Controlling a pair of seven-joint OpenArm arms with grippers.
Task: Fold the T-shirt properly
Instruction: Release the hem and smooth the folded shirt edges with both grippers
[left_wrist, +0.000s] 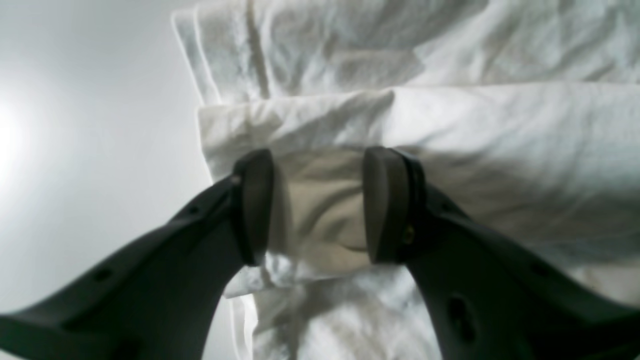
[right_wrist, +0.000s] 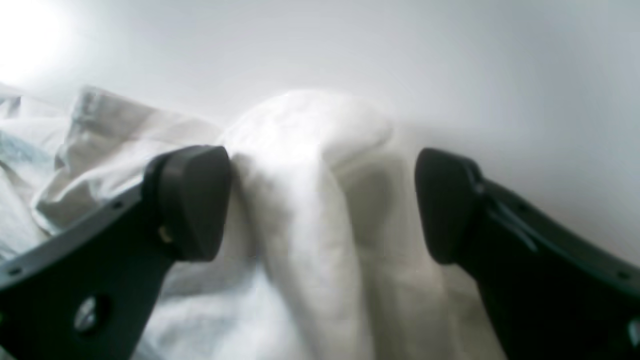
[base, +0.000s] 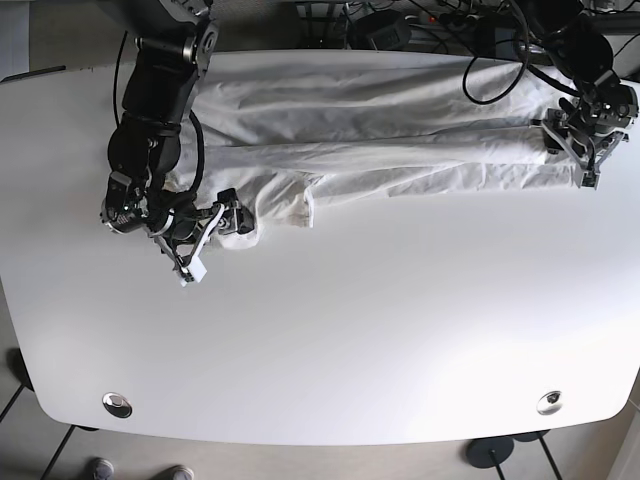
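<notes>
The T-shirt (base: 400, 140) lay stretched in a long, partly folded band across the far side of the white tabletop (base: 330, 340), one end at each arm. It looked light, thin and limp, the kind of cloth that sags and creases wherever it goes unsupported, so I judged it best taken at the doubled edges and end corners, where layers stack and a pinch holds more than one ply.

The left hand (left_wrist: 317, 205) sat at one end of the T-shirt, its pads (left_wrist: 382, 205) set either side of a folded flap that filled the gap between them; it appeared to be pinching that flap, though how firmly I could not tell. The right hand (right_wrist: 322, 205) straddled a raised hump of cloth at the opposite end, fingers spread, one pad touching the fabric and the other clear of it.

Behind the T-shirt, dark cables (base: 480, 40) crowded the tabletop's far edge, near the left arm. Nearer than the T-shirt, only two round metal fittings (base: 117, 404) showed.
</notes>
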